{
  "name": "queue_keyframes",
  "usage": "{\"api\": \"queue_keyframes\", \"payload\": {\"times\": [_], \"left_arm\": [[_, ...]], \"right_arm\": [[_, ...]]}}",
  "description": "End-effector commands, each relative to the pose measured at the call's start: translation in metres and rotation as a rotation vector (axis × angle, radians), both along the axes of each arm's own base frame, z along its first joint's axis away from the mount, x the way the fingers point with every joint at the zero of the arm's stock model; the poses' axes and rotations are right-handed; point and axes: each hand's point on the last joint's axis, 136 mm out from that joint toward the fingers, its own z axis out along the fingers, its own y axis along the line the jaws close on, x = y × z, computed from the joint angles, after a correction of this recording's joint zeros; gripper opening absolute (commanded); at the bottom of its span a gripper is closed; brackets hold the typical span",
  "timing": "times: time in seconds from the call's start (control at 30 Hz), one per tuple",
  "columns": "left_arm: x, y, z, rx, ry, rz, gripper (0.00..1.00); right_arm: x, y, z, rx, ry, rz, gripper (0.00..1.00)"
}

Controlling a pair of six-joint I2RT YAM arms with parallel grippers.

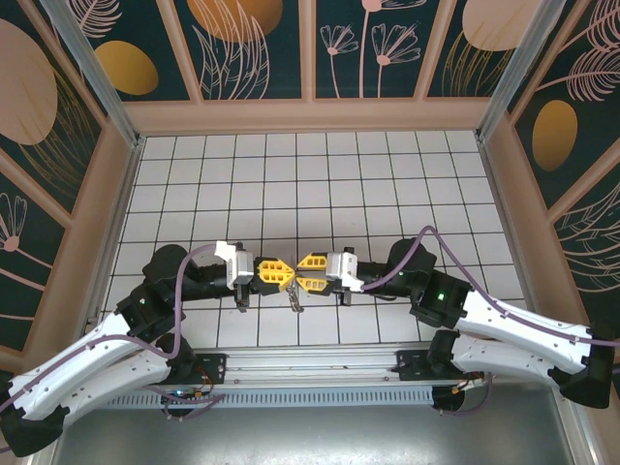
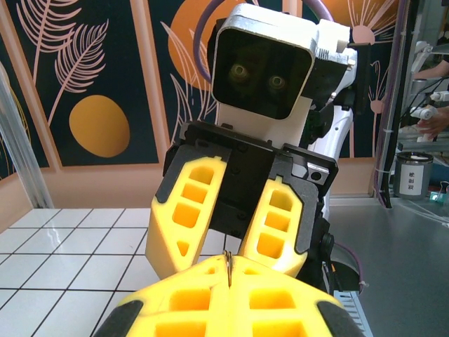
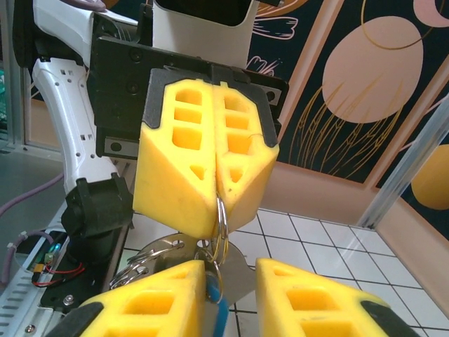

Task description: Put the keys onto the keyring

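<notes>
Keyring, a thin silvery wire ring (image 3: 222, 233), hangs from my left end effector (image 3: 219, 210), whose two yellow fingers are pressed together and pinch the top of the ring. In the left wrist view the same wire shows as a fine line in the seam between these fingers. Both arms hold their tips nearly nose to nose, well above the white tiled tabletop (image 1: 387, 194). The key with the bright blue head (image 3: 217, 316) is low under the ring, in the gap of my right end effector (image 3: 231, 272) and close to one inner face. This end effector is spread and, as far as I can see, pinches nothing. A flat silvery piece (image 3: 237, 275) and some more wire loops (image 3: 144, 260) hang in the same bunch, so I cannot tell which part is already threaded. I judge that the step in hand is to take the blue head with the right fingers. To do it well, I should grip only the blue head, flat and square, not the loops beside it. The left grip must remain firm and quiet until then, because a hanging bunch will swing easily. Then I should open the left gripper, once the right one has closed.
</notes>
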Motion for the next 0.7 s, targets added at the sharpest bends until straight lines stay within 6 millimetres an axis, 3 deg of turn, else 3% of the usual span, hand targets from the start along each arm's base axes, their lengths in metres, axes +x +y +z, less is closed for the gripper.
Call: {"api": "queue_keyframes", "payload": {"times": [0.0, 0.17, 0.2, 0.33, 0.5, 0.67], "left_arm": [[-0.0053, 0.0019, 0.0164, -0.043, -0.051, -0.016, 0.00], [-0.0063, 0.0035, 0.0183, -0.047, -0.055, -0.014, 0.00], [-0.0057, 0.0032, 0.0174, -0.044, -0.053, -0.011, 0.00], [-0.0016, -0.0004, 0.0109, -0.004, -0.039, -0.005, 0.00], [-0.0009, -0.0009, 0.0112, -0.007, -0.044, -0.003, 0.00], [-0.0011, -0.0024, 0.0110, -0.005, -0.040, -0.010, 0.00]], "right_arm": [[-0.0025, 0.0016, 0.0157, 0.056, -0.007, 0.022, 0.23], [0.0014, 0.0037, 0.0168, 0.051, -0.010, 0.012, 0.01], [0.0012, 0.0040, 0.0166, 0.048, -0.010, 0.014, 0.00], [0.0005, 0.0029, 0.0186, 0.055, -0.011, 0.017, 0.01], [-0.0013, 0.0037, 0.0179, 0.063, -0.004, 0.030, 0.14], [-0.0009, 0.0056, 0.0174, 0.062, -0.002, 0.035, 0.11]]}}
